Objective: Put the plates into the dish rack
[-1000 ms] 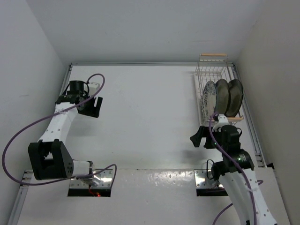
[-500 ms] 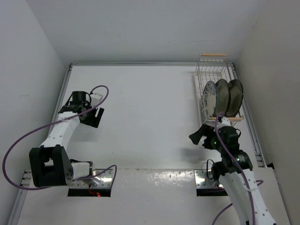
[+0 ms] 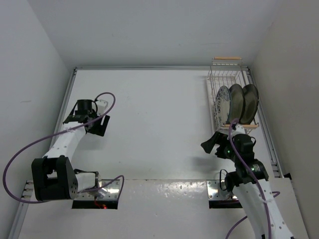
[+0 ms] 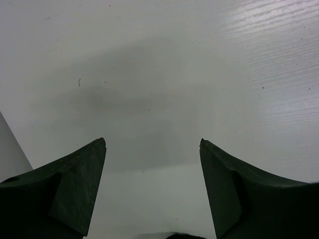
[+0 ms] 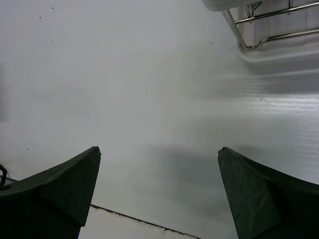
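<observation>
The white wire dish rack point(image 3: 225, 74) with wooden handle bars stands at the far right of the table. Three plates stand on edge in its near half: the blue floral plate point(image 3: 221, 106) on the left, a dark grey-green plate point(image 3: 236, 103) in the middle, another point(image 3: 250, 102) on the right. My right gripper point(image 3: 212, 147) is open and empty, just in front of the rack's near end; the rack's wire corner point(image 5: 259, 30) shows in the right wrist view. My left gripper point(image 3: 101, 124) is open and empty over bare table at the left.
White walls close in the table on the left, back and right. A metal rail point(image 3: 271, 149) runs along the right edge. A purple cable point(image 3: 30, 144) loops from the left arm. The near table edge point(image 5: 139, 221) shows below the right gripper.
My left gripper has drawn back toward the near side and a little right. My right gripper has turned slightly in place. The plates have not moved.
</observation>
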Robot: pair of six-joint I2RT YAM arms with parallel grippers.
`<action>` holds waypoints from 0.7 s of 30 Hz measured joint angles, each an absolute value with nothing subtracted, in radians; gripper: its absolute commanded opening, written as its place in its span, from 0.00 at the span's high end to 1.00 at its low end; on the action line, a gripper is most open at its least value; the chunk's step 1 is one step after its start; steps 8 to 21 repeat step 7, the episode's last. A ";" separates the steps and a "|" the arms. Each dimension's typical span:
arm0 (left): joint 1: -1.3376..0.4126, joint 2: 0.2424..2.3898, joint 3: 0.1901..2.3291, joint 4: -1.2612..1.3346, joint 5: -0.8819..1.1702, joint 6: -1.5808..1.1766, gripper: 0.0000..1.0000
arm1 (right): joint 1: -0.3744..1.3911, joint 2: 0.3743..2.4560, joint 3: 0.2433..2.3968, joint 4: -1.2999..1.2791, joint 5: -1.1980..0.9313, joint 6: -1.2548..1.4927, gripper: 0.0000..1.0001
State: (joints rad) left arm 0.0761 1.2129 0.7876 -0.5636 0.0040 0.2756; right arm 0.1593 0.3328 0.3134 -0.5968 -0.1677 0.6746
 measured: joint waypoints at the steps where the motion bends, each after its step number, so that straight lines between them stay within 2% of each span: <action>1: 0.076 1.213 0.788 -0.563 0.002 0.276 0.20 | 0.159 0.334 0.312 -0.595 -0.168 0.675 0.00; 21: 0.075 1.213 0.788 -0.559 -0.001 0.276 0.20 | 0.159 0.341 0.312 -0.583 -0.168 0.675 0.00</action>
